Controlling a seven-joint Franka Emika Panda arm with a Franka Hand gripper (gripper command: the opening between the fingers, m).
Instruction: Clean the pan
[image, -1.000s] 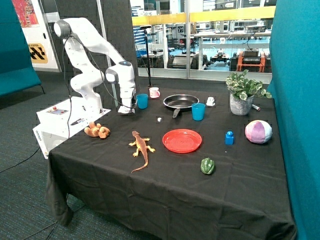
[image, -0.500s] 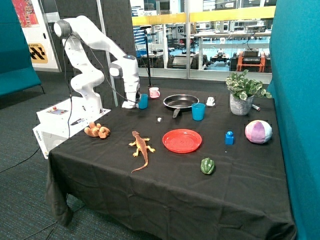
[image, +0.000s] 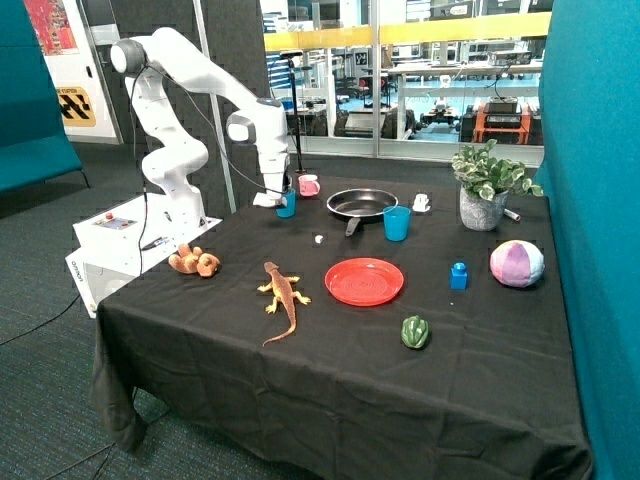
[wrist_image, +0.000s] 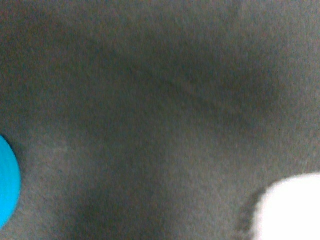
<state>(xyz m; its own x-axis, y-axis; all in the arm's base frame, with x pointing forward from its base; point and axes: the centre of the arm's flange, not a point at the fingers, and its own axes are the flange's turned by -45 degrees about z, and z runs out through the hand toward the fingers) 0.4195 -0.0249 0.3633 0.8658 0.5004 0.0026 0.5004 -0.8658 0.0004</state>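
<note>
Outside view: the gripper (image: 270, 200), grip state impossible to tell, hangs by a blue cup (image: 286, 204); reaching the pan (image: 361, 204) cleanly likely means clearing that cup.

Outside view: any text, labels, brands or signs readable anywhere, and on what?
None can be read for certain.
Robot base box: sideways lettering, too small.
Yellow and black wall sign: stripes only, no words legible.
Red poster: too blurred.
End effector, near the blue cup: no marking visible.
</note>
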